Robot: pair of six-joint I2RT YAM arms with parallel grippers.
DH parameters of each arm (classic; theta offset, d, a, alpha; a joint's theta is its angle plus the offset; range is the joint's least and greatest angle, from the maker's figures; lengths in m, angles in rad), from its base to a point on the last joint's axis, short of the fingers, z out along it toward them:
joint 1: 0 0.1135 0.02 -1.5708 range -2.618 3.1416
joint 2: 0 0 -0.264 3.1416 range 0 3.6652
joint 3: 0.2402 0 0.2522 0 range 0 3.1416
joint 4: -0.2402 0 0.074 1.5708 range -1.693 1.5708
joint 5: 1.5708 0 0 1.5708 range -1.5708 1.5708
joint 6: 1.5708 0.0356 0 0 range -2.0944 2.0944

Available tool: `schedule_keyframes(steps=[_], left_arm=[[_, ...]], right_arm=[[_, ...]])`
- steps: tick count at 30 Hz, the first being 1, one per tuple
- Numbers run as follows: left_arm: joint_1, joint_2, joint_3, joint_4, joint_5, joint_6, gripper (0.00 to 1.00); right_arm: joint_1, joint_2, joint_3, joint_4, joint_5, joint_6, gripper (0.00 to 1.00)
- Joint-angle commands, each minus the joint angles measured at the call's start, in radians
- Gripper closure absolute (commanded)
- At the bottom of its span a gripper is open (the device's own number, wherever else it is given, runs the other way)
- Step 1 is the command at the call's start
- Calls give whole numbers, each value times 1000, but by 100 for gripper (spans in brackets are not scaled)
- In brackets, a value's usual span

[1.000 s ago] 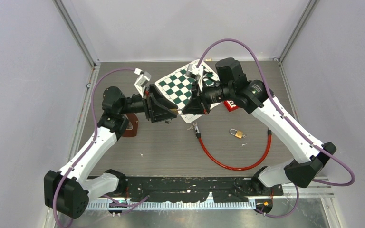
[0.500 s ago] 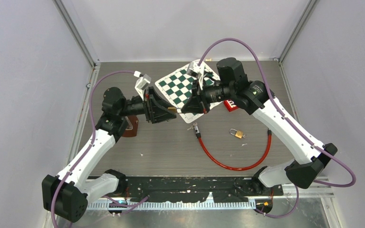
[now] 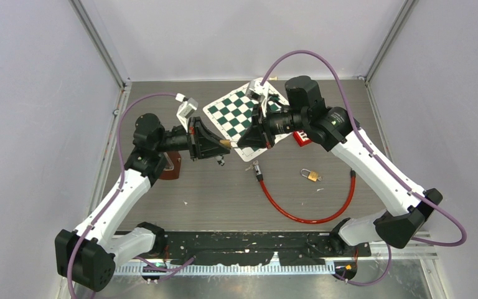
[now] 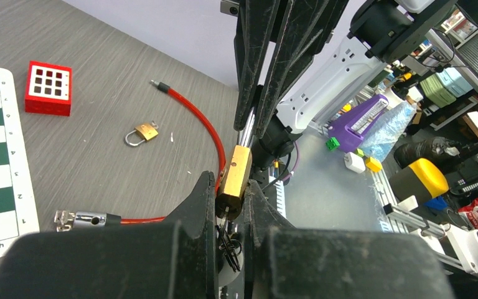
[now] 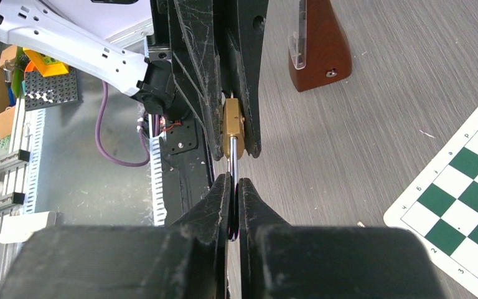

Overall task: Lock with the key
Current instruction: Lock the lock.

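Working over a grey table [image 3: 224,202] between pale walls [image 3: 37,93]. Clamping the brass lock [image 4: 233,180] in the left gripper [image 4: 229,198] above the table, holding its long axis level. Pinching the lock's shackle in the right gripper [image 5: 233,184]

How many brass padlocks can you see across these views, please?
2. One brass padlock is clamped in the left gripper, held above the table; the second padlock lies on the table inside the red cable's curve. The arms may hide others.
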Motion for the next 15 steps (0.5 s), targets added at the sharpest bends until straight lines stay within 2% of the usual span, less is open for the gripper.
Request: schedule_keyframes(steps=[1, 2, 5, 7, 10, 13, 15], left_arm=[[5, -12, 42, 6, -28, -7, 100], [5, -14, 41, 12, -30, -13, 100], [5, -25, 35, 33, -42, -30, 100], [5, -34, 33, 30, -64, -29, 100], [5, -46, 39, 7, -104, -22, 100], [5, -56, 46, -20, -136, -17, 100], [5, -61, 50, -23, -139, -16, 100]], right_arm=[[7, -45, -6, 98, 3, 34, 93], [8, -47, -14, 106, 16, 44, 90], [8, -65, -37, 158, 52, 91, 66], [8, -87, -63, 191, 89, 115, 55], [0, -132, -116, 239, 113, 142, 44], [-16, -172, -176, 312, 130, 187, 29], [-26, -197, -209, 351, 152, 215, 26]])
